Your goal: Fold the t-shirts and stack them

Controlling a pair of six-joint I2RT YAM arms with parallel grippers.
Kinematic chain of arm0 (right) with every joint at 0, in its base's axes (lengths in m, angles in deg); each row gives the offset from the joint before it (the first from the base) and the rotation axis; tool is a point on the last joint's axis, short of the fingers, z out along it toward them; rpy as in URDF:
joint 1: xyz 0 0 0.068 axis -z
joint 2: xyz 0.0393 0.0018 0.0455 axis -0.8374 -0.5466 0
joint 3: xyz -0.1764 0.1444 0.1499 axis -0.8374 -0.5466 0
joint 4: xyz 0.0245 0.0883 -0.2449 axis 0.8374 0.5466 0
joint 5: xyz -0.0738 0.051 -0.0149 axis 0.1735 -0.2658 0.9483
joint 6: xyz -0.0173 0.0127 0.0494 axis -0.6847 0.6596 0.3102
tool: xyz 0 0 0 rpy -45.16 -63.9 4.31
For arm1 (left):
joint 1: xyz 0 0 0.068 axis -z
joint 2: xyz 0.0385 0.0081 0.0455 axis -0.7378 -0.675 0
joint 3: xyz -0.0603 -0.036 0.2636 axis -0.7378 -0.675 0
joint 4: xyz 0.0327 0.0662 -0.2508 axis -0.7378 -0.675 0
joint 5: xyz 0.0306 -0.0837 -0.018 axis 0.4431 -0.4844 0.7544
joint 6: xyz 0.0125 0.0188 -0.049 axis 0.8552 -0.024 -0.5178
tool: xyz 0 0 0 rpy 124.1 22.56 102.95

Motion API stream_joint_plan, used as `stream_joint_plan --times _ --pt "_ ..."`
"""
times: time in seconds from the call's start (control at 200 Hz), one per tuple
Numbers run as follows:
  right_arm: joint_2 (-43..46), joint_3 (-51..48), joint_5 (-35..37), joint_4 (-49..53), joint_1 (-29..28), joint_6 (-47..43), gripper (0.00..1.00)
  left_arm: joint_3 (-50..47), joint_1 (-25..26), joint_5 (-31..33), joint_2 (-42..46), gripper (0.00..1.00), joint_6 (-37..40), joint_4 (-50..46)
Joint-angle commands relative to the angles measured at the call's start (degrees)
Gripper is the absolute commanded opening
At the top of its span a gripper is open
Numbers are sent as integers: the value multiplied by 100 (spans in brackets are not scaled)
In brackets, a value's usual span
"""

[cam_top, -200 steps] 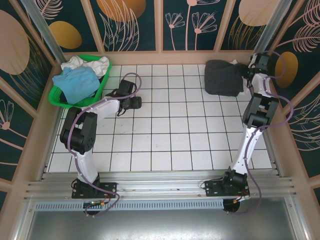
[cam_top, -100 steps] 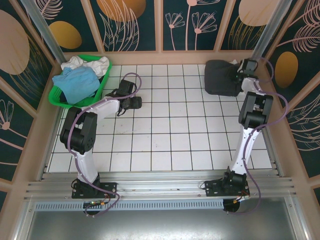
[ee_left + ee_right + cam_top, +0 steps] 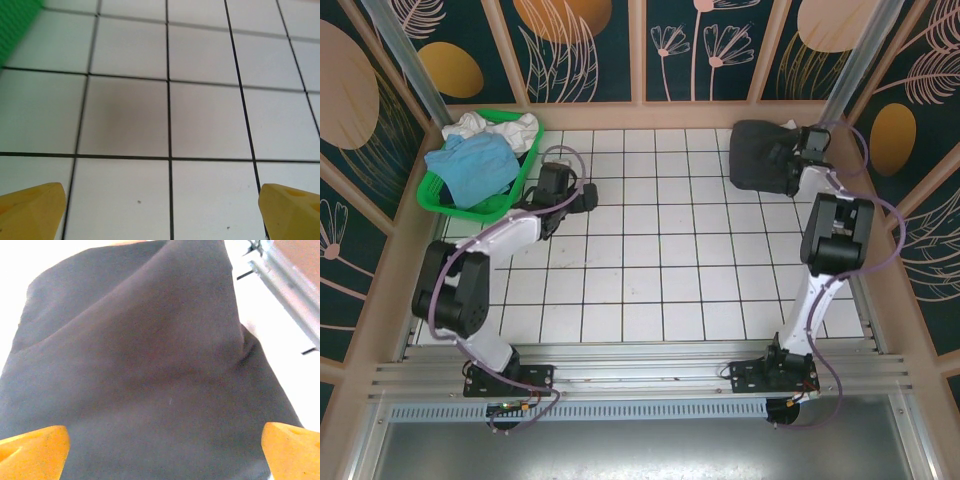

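The right end effector is hovering open over the charcoal t-shirt, well apart from the green basket; the left end effector is gaping beside it. Probably limp, light cloth: pinch an edge.

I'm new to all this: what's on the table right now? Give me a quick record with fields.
Dark t-shirt: neatly folded at the far right corner of the tiled table
Light blue t-shirt: in the green basket, far left
White t-shirt: in the basket, behind the blue one
Left gripper: open, over bare tiles beside the basket
Right gripper: open, over the dark t-shirt
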Motion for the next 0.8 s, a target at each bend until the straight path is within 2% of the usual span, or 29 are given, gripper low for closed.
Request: stream_joint_plan --times 0.0,0.16,0.2,0.255,0.305,0.35,0.39,0.475,0.52,0.55,0.611,0.656,0.701,0.736,0.771,0.796 --pt "1132 -1263 714 -1179 -369 -380 99 -740 -56 856 695 99 -146 1340" --pt "2529 -3477 2015 -2562 -1126 -399 99 -2189 -62 1954 1684 98 261 2880" --pt "2872 -3994 2247 -2933 -1271 -250 99 -2490 -95 2019 1828 98 462 3168" --pt "3261 -4547 2170 -3129 -1288 72 99 -2705 -176 2100 1871 98 575 3242" --pt "3520 -5143 2052 -3687 -1325 -215 99 -2862 -251 2130 1783 99 730 3321" --pt "3714 -5736 2153 -4576 -1397 -497 99 -2957 -300 2355 1654 99 795 3489" --pt "3812 -6324 1960 -5567 -1420 -847 99 -2882 -337 2319 1685 99 806 3185" --pt "3689 -7213 1943 -7099 -1424 -1294 99 -3162 -412 2443 1846 99 983 3682" --pt "3505 -7352 2087 -7497 -1367 -1253 99 -3347 -557 2309 1946 99 1055 3994" --pt "3524 -7220 2235 -7147 -1399 -1175 99 -3450 -675 2165 1986 99 1106 4194" --pt "3397 -6881 1942 -6569 -1364 -1156 99 -3730 -955 1847 1854 99 1274 4845" --pt "3219 -6640 1932 -6361 -1370 -1164 99 -3592 -1114 1905 1737 99 1166 4429" --pt "2942 -6592 1991 -6638 -1347 -1078 99 -3695 -1240 1672 1630 99 1093 4582" --pt "2666 -6680 1731 -7155 -1212 -1054 99 -3747 -1300 1592 1529 99 1071 4707" --pt "2788 -6596 1523 -6661 -1083 -871 99 -3794 -1324 1594 1417 99 1113 4865" --pt "2834 -6654 1464 -6743 -1016 -814 99 -3829 -1337 1655 1294 99 1171 5034"
